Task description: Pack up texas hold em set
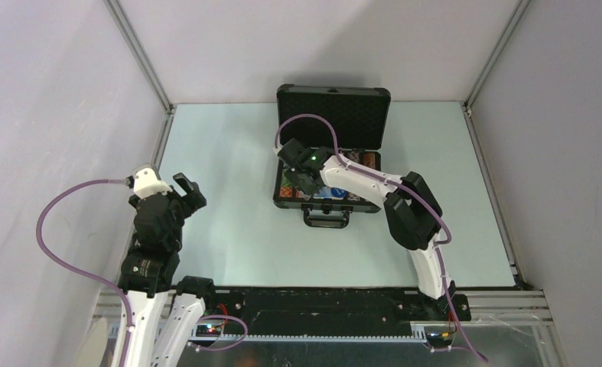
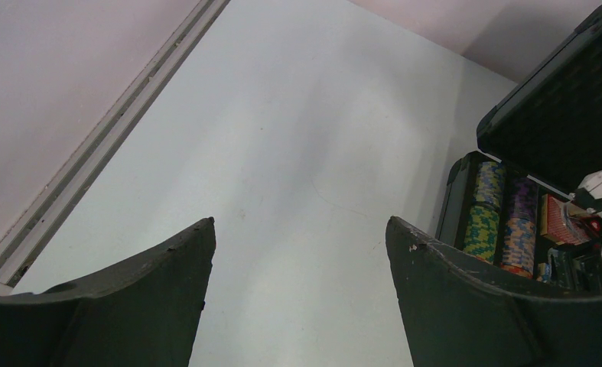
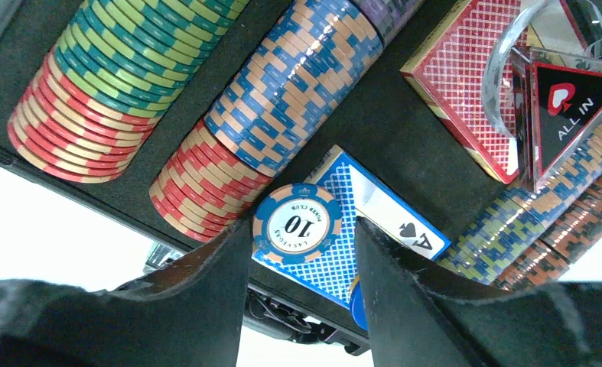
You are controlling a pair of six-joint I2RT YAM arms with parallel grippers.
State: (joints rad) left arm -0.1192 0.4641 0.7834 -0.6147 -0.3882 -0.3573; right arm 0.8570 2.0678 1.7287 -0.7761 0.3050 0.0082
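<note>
Right end effector [image 1: 302,176]: down inside the open briefcase [image 1: 362,205], at its near left part. The jaws stand at medium width, straddling a blue chip marked 10 [image 3: 297,223] that lies on a blue-backed card deck [image 3: 342,172]. One finger [image 3: 213,283] appears to meet the chip's rim, and a sliver of gap shows at the other. A firm grip cannot be confirmed.

Clearance at that spot is tight. Chip rows [image 3: 282,99] press close on one side. On the other are the red-patterned deck [image 3: 462,84] and the dark triangular marker reading ALL IN [image 3: 577,107], with a clear round button [image 3: 504,76] overlapping the marker.

Left end effector [image 2: 299,225]: jaws wide with nothing between them, held over bare desk [image 1: 229,229] near the left wall, well apart from the briefcase.

Briefcase position: far centre of the desk, lid [image 1: 333,115] upright near the back wall, handle [image 1: 327,219] toward the arms. Open desk surface lies to both sides and in front of it. The rail edge [image 2: 91,176] along the left wall runs just beside the left end effector.
</note>
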